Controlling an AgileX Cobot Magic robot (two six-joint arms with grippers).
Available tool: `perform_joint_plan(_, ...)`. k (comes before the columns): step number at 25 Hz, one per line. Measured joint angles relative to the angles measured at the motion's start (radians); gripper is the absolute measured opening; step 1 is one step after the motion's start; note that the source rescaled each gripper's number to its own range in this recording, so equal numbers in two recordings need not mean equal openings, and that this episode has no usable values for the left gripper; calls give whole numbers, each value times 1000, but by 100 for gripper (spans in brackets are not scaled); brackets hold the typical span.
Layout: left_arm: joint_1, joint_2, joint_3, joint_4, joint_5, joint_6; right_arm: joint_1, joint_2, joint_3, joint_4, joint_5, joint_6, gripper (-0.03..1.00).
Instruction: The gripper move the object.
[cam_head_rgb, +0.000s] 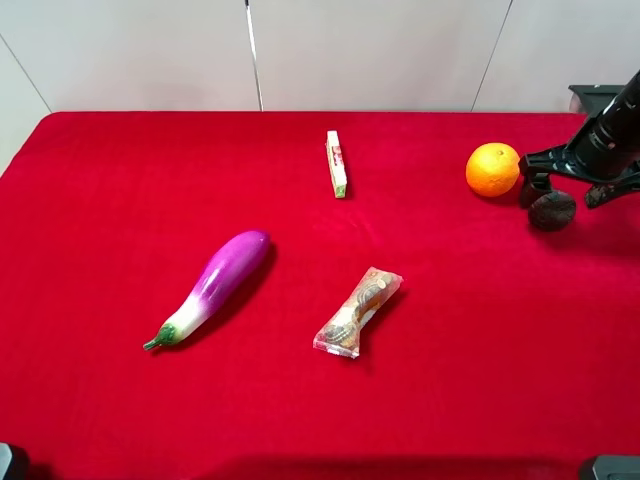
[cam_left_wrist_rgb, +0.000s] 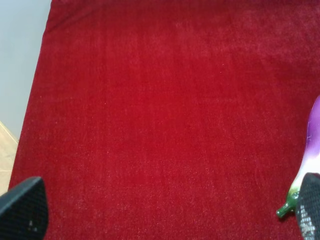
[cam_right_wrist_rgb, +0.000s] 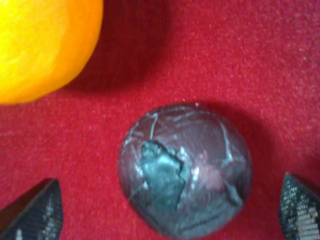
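Right now, the right gripper (cam_head_rgb: 566, 196) is at the far right of the red table (cam_head_rgb: 120, 400). Its jaws are spread wide, with one black finger (cam_right_wrist_rgb: 30, 212) on each side of the object (cam_head_rgb: 551, 211). The object is a small, dark brown, wrinkled ball resting on the cloth. The right wrist view shows a strip of red cloth between the ball and each fingertip, so the claw brackets it without touching. An orange (cam_head_rgb: 493, 169) sits just left of the ball and slightly farther back, close to it but apart. The gripper's left finger stands between the two.

The left gripper (cam_left_wrist_rgb: 165, 207) shows only in its own wrist view. Its two fingertips are set wide apart over bare cloth, and the claw is open. The green stem end of a purple eggplant (cam_head_rgb: 215, 285) lies just beside one fingertip. The eggplant lies left of the middle of the table, its stem pointing near and left. A clear-wrapped snack packet (cam_head_rgb: 357, 312) lies to its right, near the middle. A small white box (cam_head_rgb: 337, 164) stands on edge farther back.
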Motion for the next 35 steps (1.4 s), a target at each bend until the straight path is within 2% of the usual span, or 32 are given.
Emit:
perform_joint_plan(17,0,0,0,0,0,0,0,-283,0,1,175,2,82)
perform_joint_plan(24,0,0,0,0,0,0,0,-407,1,10,289,2,82)
perform_joint_plan(26,0,0,0,0,0,0,0,-448,1,23,314,2,85)
perform_joint_plan(30,0,0,0,0,0,0,0,-533,1,45,364,3,98)
perform_joint_plan(35,0,0,0,0,0,0,0,-621,1,48,448,3,99)
